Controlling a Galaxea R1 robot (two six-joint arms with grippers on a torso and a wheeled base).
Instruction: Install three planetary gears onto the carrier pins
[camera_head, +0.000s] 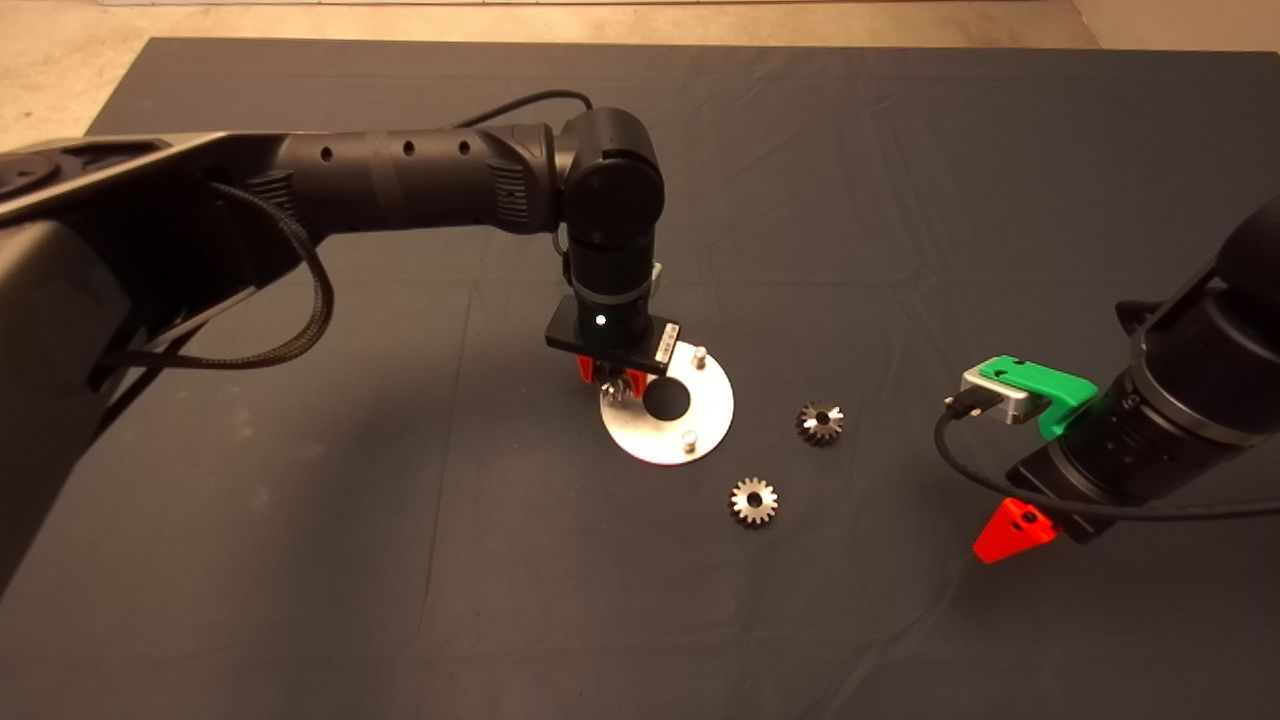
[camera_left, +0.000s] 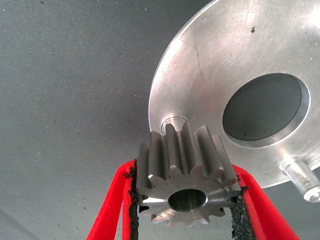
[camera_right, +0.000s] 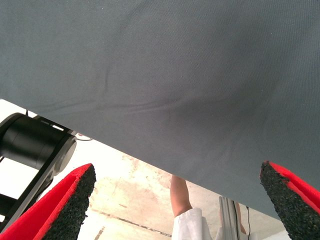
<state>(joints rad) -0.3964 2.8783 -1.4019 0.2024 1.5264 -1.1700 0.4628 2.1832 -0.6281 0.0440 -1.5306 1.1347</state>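
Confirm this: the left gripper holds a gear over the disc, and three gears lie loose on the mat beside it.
Wrong on the count. The head view shows only two loose gears on the mat beside the disc. The rest stands: the left gripper holds a gear over the disc.

The right gripper (camera_right: 177, 200) hangs with its fingers (camera_right: 67, 202) spread wide over the dark mat (camera_right: 175, 75), a person's arm (camera_right: 181, 197) showing past the mat's edge.
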